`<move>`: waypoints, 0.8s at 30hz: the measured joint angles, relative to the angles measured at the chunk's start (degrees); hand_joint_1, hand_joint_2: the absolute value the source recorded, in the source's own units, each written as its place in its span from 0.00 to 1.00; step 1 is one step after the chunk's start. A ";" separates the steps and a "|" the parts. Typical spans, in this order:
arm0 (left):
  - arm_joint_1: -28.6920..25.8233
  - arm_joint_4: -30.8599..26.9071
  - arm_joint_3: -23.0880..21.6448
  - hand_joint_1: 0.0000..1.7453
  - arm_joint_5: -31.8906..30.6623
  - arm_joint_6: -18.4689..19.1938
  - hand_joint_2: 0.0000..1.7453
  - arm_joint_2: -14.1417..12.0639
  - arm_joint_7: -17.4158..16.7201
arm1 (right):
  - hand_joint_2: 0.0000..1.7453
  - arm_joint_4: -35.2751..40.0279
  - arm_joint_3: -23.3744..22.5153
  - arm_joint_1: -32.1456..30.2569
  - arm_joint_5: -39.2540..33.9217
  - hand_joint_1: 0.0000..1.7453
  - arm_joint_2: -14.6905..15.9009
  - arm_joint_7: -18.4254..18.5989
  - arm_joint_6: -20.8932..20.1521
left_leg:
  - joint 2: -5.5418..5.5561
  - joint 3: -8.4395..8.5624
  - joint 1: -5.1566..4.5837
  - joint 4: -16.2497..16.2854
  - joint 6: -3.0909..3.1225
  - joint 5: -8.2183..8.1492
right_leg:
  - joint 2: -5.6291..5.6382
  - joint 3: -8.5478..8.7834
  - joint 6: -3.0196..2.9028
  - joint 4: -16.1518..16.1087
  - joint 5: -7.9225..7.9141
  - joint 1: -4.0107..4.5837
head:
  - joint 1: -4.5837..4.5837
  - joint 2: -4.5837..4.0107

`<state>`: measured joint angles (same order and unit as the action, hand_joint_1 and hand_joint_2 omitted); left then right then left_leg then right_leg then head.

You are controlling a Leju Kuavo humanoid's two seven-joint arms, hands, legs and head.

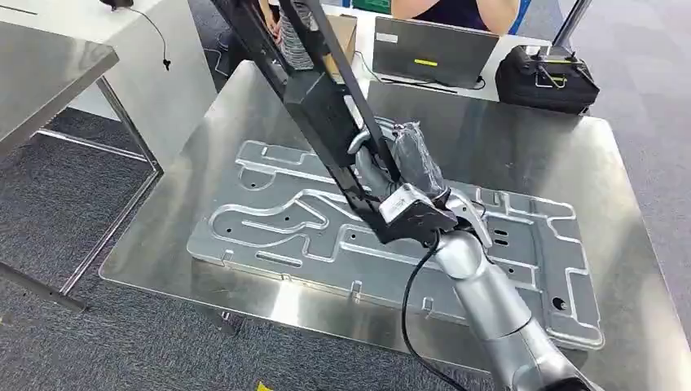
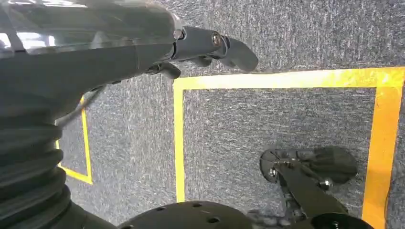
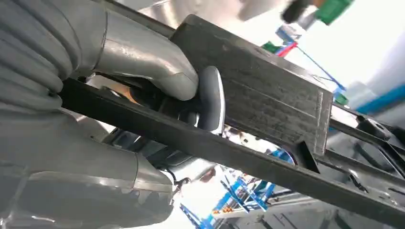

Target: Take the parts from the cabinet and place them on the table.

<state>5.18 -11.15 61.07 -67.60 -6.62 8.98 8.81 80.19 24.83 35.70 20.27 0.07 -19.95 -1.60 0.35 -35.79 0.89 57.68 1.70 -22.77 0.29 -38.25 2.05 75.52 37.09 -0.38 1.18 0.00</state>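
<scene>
- The right hand point(image 1: 383, 183) grips a long black frame point(image 1: 314, 98), its fingers point(image 3: 210, 98) wrapped around one bar.
- The frame slants up from the fingers, above a metal panel point(image 1: 521, 269) lying on the desk point(image 1: 171, 244).
- The left hand point(image 2: 210, 47) hangs over carpet point(image 2: 267, 119), fingers loosely extended, holding nothing.

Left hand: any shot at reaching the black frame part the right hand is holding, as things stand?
Probably not. The left hand hangs low, over grey carpet and yellow floor tape, holding nothing. The black frame part is up over the steel table, gripped by the right hand. The left arm would need raising first.
</scene>
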 joint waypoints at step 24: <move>-0.41 0.02 0.09 0.00 -0.79 0.74 1.00 -0.35 2.14 | 1.00 -16.93 16.10 20.94 25.91 0.99 14.64 3.84 4.98 | 0.11 -0.38 0.13 1.05 -0.35 -0.90 | -0.23 2.14 -0.15 -9.58 -5.29 0.09 | 0.00 0.00</move>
<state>4.77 -11.13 61.16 -68.39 -5.88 8.63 10.95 63.26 40.93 56.64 46.18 14.71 -16.11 3.39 0.46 -36.17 1.02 58.73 1.35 -23.68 0.06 -36.11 1.90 65.94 31.80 -0.29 1.18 0.00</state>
